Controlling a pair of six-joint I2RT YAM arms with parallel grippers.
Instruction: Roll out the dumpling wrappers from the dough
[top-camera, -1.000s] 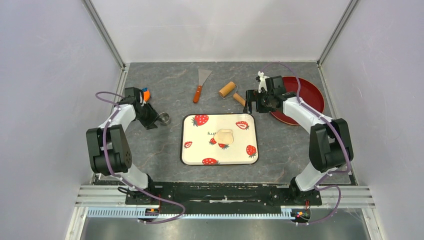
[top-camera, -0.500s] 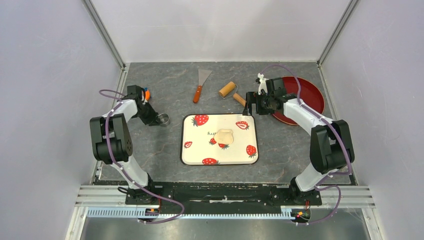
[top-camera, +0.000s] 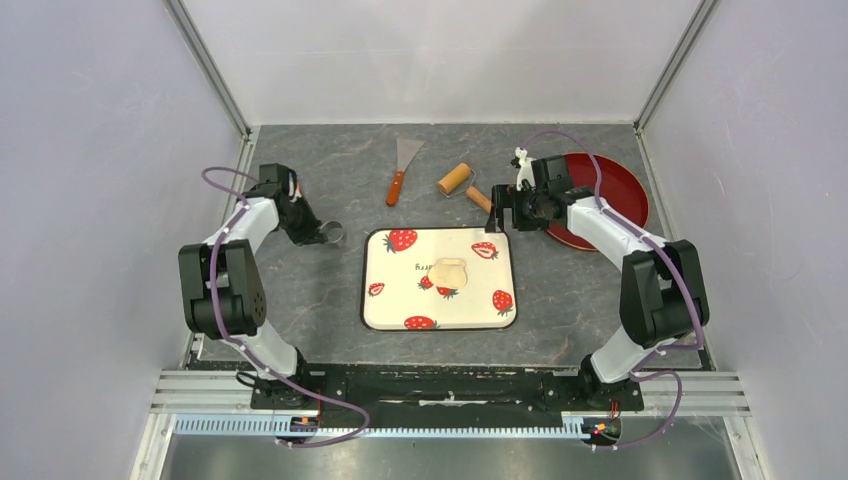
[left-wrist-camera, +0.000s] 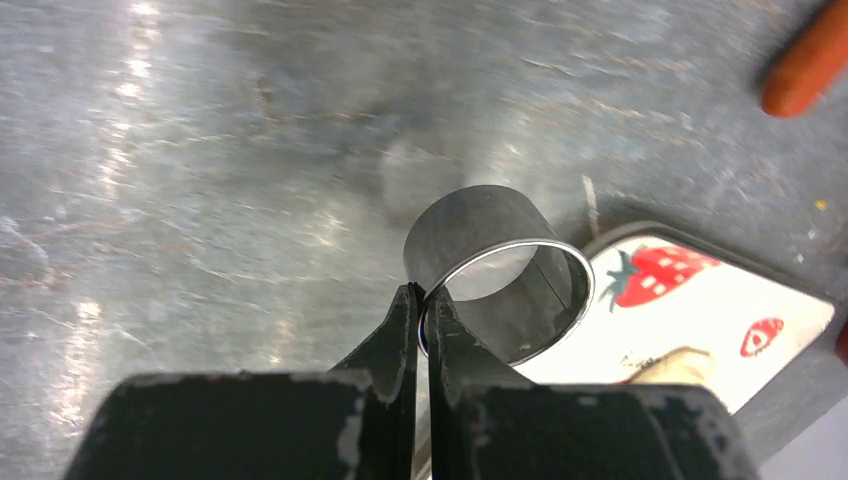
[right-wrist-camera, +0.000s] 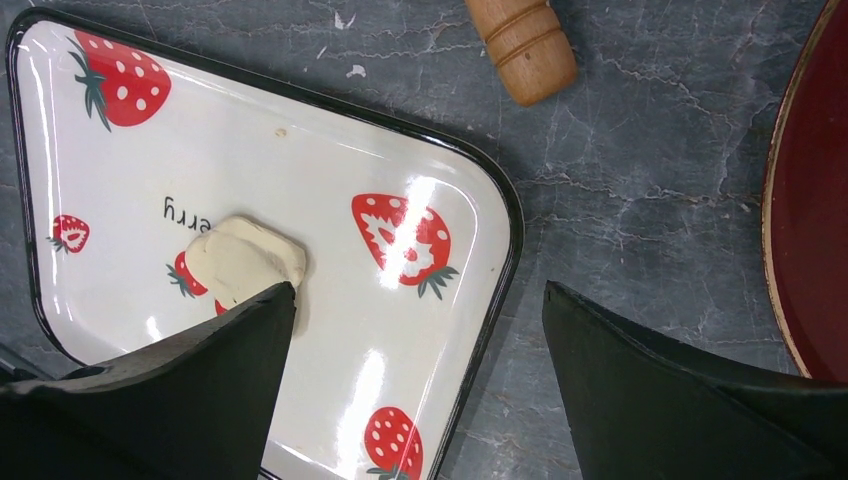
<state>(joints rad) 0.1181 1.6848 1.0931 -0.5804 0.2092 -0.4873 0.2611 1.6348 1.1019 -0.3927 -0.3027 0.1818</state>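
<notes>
**Figure. Start of rolling, both arms at their tools.** The dough (top-camera: 450, 271) lies a little right of centre on the tray (top-camera: 366, 292), well apart from both arms. It is a soft, low lump and no wrapper has been rolled from it yet. It probably sits on the tray because the smooth tray serves as the rolling surface and keeps the dough off the worktop (top-camera: 300, 300).

The lump is only slightly oblong. Seen from above, its longer axis runs roughly left to right, along the tray's long side. Its ends are blunt, so it points no particular way.

The left claw (left-wrist-camera: 420, 300) is fully closed, pinching the thin wall of the ring (left-wrist-camera: 500, 270) at one spot on the rim. A grip on the wall leaves the ring's opening free, which would suit pressing it down as a cutter later. The ring is tilted, with its opening towards the wrist camera. Whether it rests on the worktop or is lifted clear cannot be told.

The right claw (right-wrist-camera: 417, 290) is spread wide and holds nothing. It hovers above the tray's far right corner, just beside the near end of the roller (top-camera: 455, 178). The wide opening appears meant to fit around the roller's handle. The roller lies diagonally, with its handle end towards this claw. The scraper (top-camera: 402, 170) and the plate (top-camera: 612, 186) lie untouched.
</notes>
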